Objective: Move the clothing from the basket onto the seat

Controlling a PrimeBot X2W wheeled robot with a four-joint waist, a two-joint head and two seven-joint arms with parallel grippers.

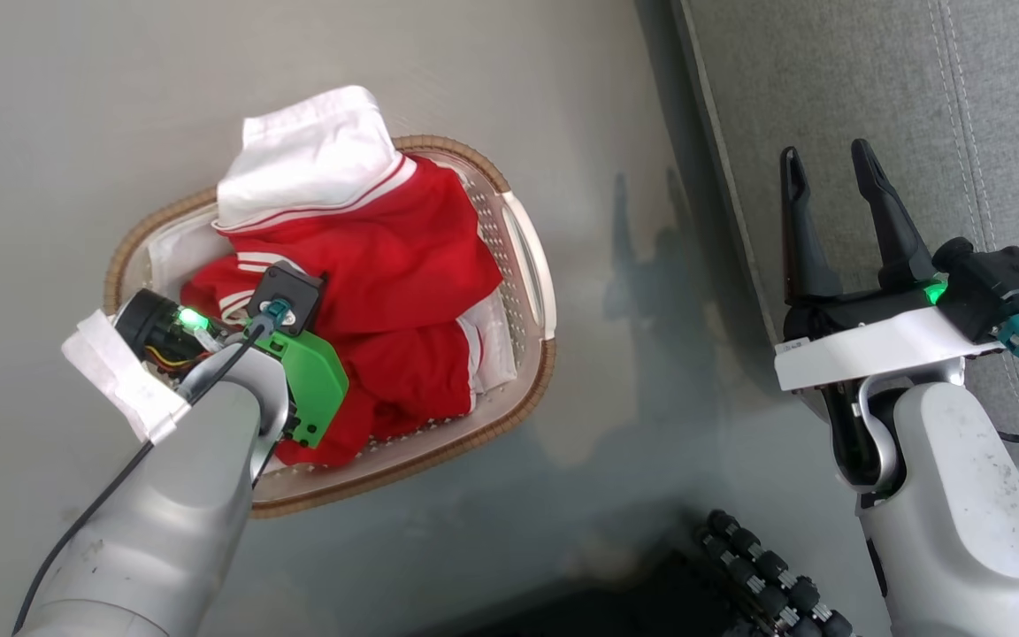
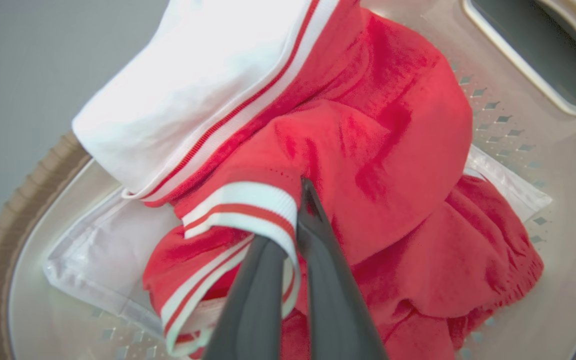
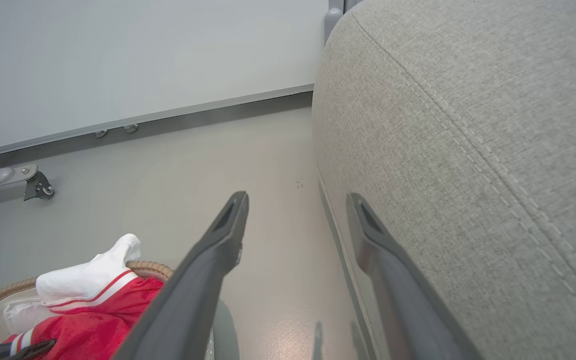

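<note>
The red clothing [image 1: 394, 248] with white trim lies heaped in the oval white basket [image 1: 534, 283], which stands on the floor left of the grey seat [image 1: 872, 88]. In the left wrist view my left gripper [image 2: 298, 200] is down in the basket and shut on a red-and-white striped cuff [image 2: 243, 202] of the clothing [image 2: 393, 150]. My right gripper [image 1: 826, 152] hangs open with nothing in it beside the seat's front edge, fingers apart in the right wrist view [image 3: 298, 200], where the seat [image 3: 468, 125] rises on the right.
A plain white liner sheet [image 2: 93, 250] lies under the garments. Grey floor [image 1: 633, 372] separates basket and seat. My base with black rollers [image 1: 766, 575] is at the bottom. A wall with a baseboard [image 3: 193, 117] and a caster leg [image 3: 38, 187] stand behind the basket.
</note>
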